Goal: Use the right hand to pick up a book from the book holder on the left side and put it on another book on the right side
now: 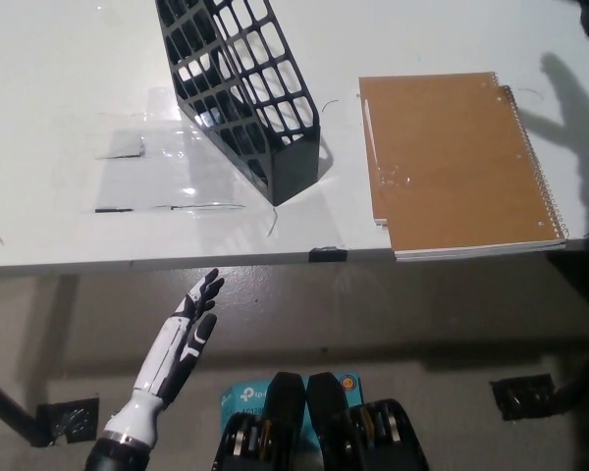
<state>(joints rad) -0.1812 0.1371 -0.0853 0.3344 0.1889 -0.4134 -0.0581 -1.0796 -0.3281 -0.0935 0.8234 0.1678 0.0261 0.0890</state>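
The black holder (240, 93) stands tilted on the white table (59, 98), left of centre; its lattice shows no book inside. The brown spiral-bound book (456, 162) lies flat to the right, well apart from the holder, its near edge overhanging the table edge, and appears to rest on a second book. This indicates placement is not yet done. The right hand is out of frame, leaving only its shadow. The left hand (188, 329) rests below the table edge, fingers extended, holding nothing, clear of the workspace.

book holder (240, 93) top cut off; right hand out of frame
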